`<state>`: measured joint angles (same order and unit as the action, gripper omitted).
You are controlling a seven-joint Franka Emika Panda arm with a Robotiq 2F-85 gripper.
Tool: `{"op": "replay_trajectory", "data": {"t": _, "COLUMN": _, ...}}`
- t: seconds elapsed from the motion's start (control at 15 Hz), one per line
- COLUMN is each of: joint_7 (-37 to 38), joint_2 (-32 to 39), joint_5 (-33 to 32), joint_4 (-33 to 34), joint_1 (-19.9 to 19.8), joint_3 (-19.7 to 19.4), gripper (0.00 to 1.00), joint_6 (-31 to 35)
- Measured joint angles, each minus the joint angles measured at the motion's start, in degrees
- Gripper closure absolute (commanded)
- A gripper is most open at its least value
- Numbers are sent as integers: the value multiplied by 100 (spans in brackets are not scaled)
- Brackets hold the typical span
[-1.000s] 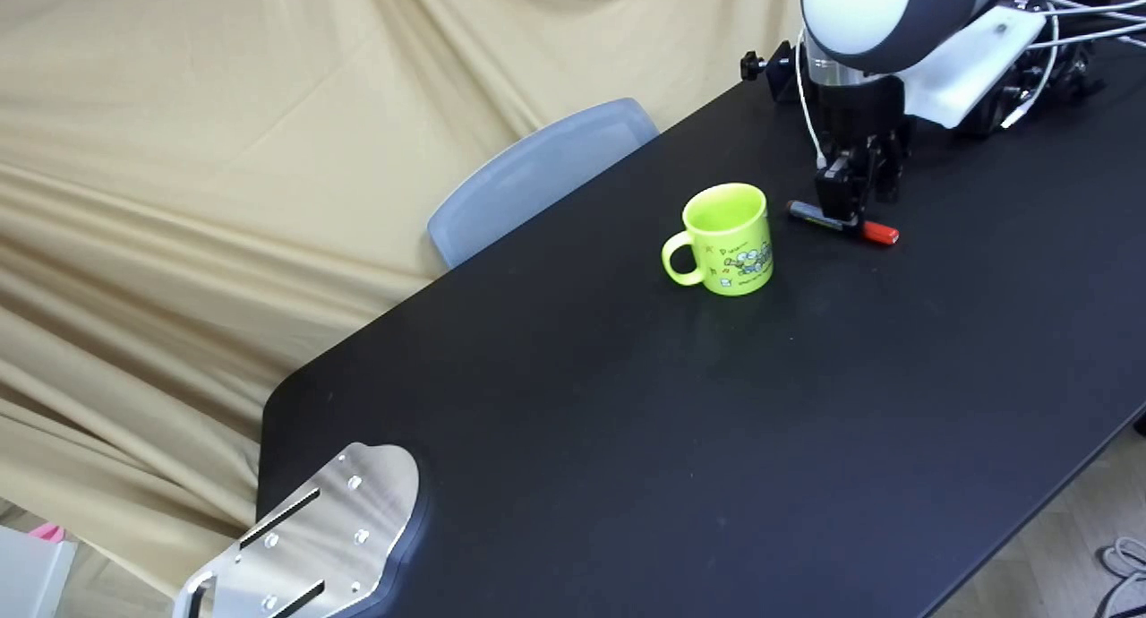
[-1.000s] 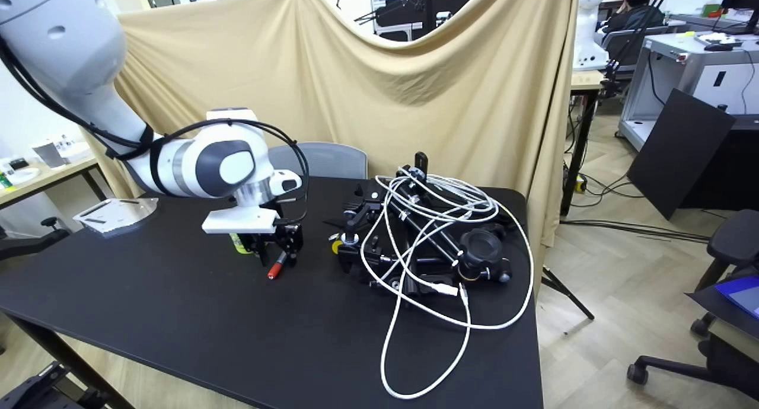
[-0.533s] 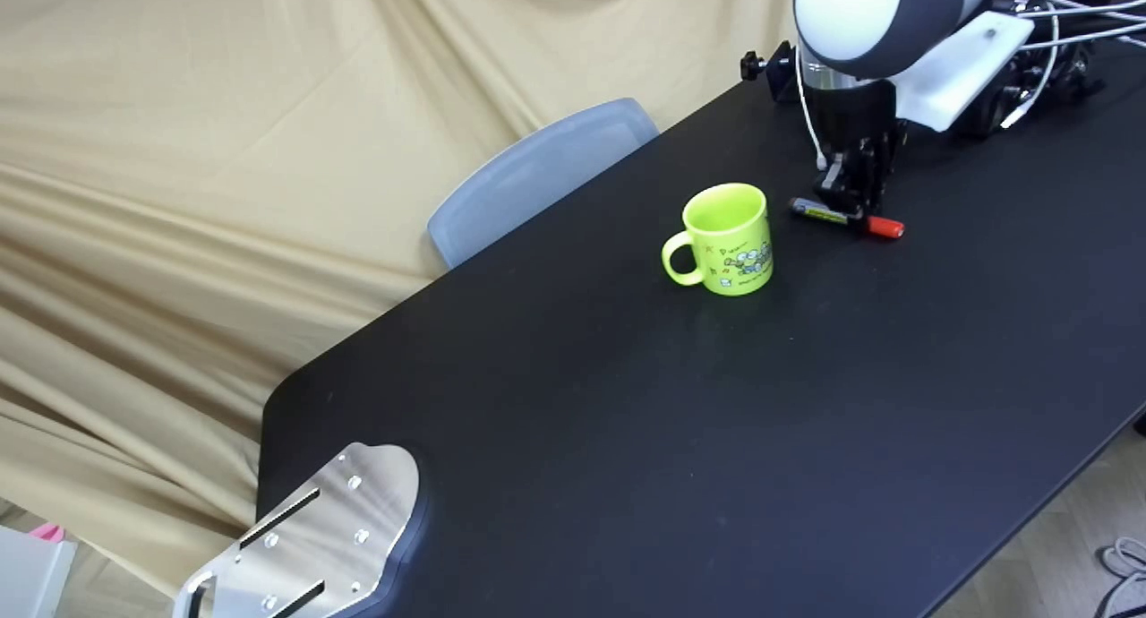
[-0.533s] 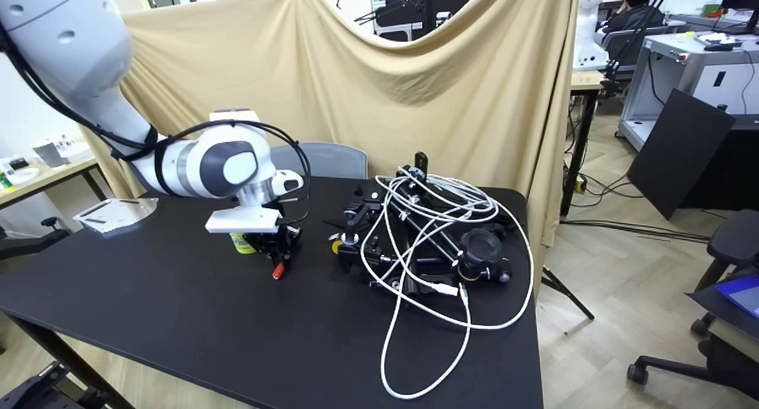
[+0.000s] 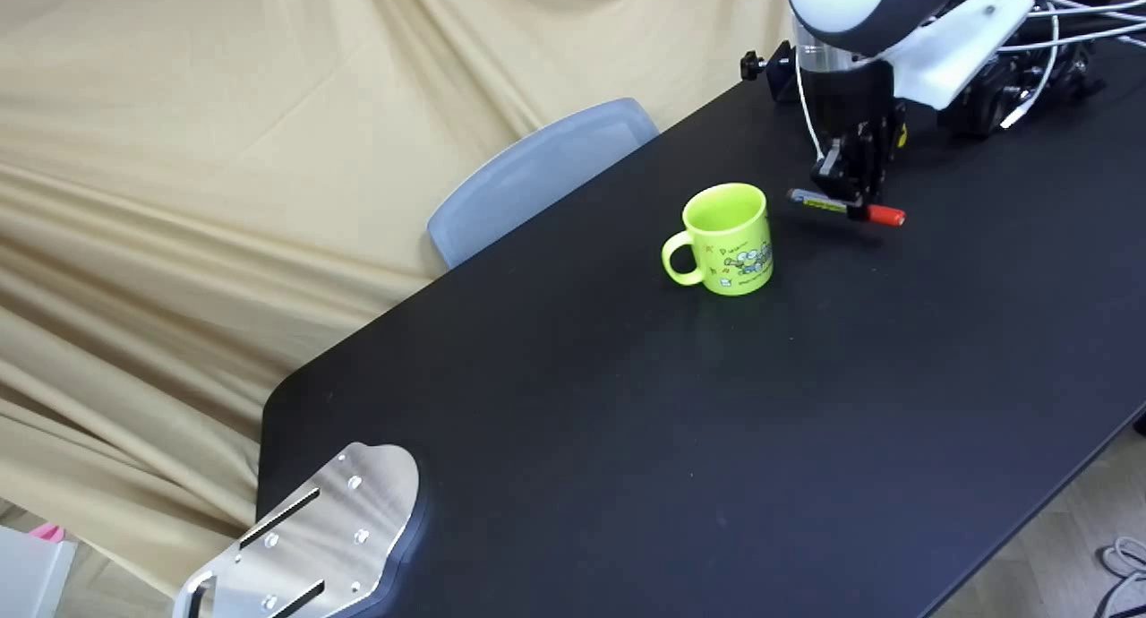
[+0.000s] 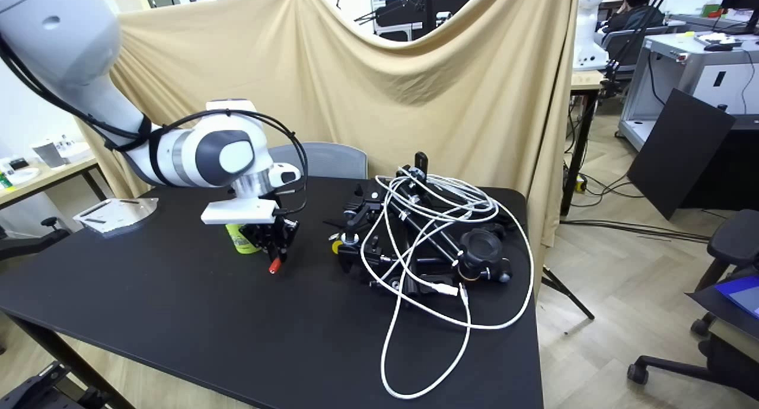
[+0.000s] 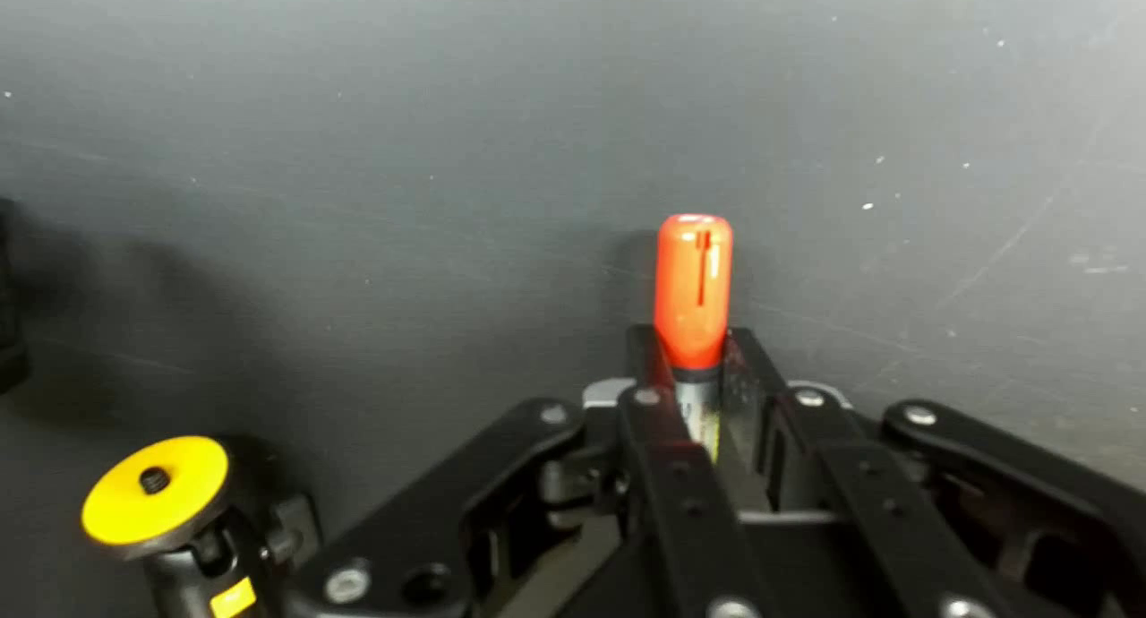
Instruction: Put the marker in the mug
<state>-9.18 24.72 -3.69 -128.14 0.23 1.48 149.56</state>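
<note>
My gripper (image 7: 692, 349) is shut on the marker (image 7: 693, 296), with a finger pressed to each side of its body just behind the red cap. In an exterior view the marker (image 5: 886, 215) lies nearly level across the fingertips, a little above the table, its shadow below it. Its grey end points toward the mug (image 5: 730, 251), its red end away. The lime-green mug stands upright on the table, handle turned away from the gripper (image 5: 859, 208). In an exterior view the arm partly hides the mug (image 6: 242, 243), and only the marker's red cap (image 6: 275, 265) shows clearly.
Black camera stands with coiled white cables (image 6: 439, 243) lie on the table (image 6: 207, 320) near the gripper. A round yellow mount plate (image 7: 154, 490) shows beside it in the wrist view. A metal plate (image 5: 322, 528) sits at the table's far end. A chair back (image 5: 546, 179) stands behind the edge.
The jaws have closed on the marker. Gripper and marker have then risen slightly off the table together. The mug has not moved.
</note>
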Motion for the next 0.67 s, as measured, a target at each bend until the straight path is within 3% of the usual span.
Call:
{"op": "replay_trajectory", "data": {"t": 0.27, "joint_7": 17, "joint_2": -573, "joint_5": -234, "joint_4": 112, "joint_1": 119, "joint_3": -4, "gripper": 95, "joint_6": -867}}
{"op": "replay_trajectory", "data": {"t": 0.67, "joint_7": -34, "joint_2": -1012, "joint_5": -370, "joint_4": 775, "joint_1": 379, "joint_3": 203, "gripper": 95, "joint_6": -2792}}
